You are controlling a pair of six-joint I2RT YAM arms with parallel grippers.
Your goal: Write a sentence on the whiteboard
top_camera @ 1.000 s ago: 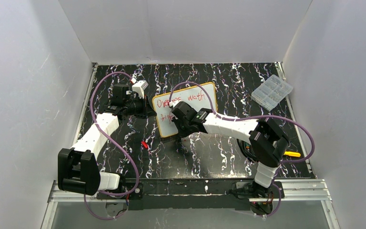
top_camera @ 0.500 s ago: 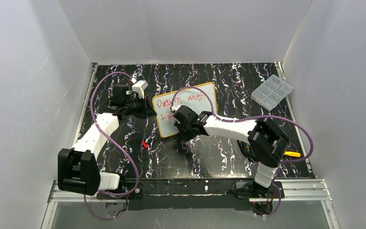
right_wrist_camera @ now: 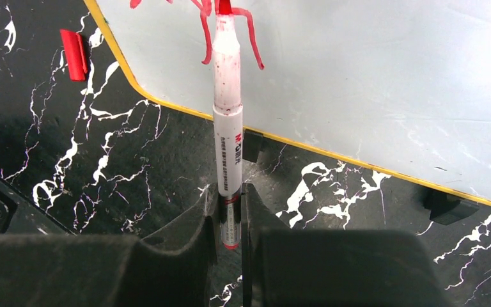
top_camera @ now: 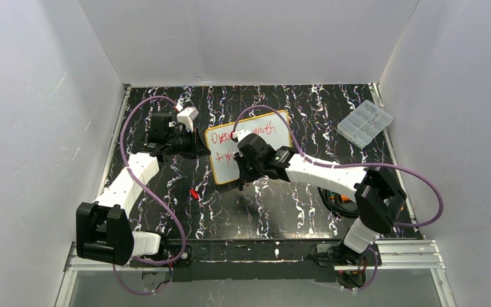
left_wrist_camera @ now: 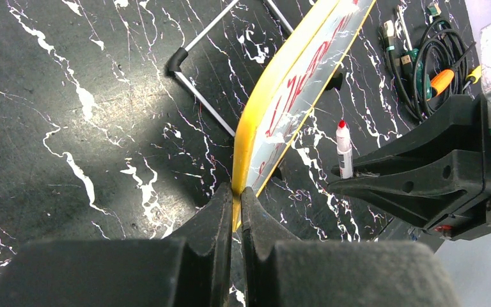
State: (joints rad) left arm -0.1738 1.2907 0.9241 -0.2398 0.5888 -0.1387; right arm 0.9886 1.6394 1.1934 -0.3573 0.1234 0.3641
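Note:
The whiteboard (top_camera: 277, 142), yellow-framed, stands tilted mid-table. Its sentence (top_camera: 265, 130) is red handwriting in two lines, the lower one partly hidden by my right arm. My left gripper (top_camera: 202, 148) is shut on the board's left edge; the left wrist view shows the yellow frame (left_wrist_camera: 256, 121) pinched between the jaws of the left gripper (left_wrist_camera: 236, 192). My right gripper (right_wrist_camera: 229, 198) is shut on a white marker (right_wrist_camera: 227, 109), whose red tip touches the whiteboard (right_wrist_camera: 371, 77) at the red strokes (right_wrist_camera: 201, 25). From above, the right gripper (top_camera: 240, 155) hovers over the lower line.
A red marker cap (top_camera: 194, 193) lies on the black marbled table left of the board's lower corner. A clear plastic compartment box (top_camera: 365, 123) sits at the back right. Cables (top_camera: 334, 195) and an orange-handled tool (top_camera: 393, 206) lie near the right arm.
My right gripper has shifted a little right and up along the lower line, and the right arm's elbow has swung outward to the right. The left gripper has held still.

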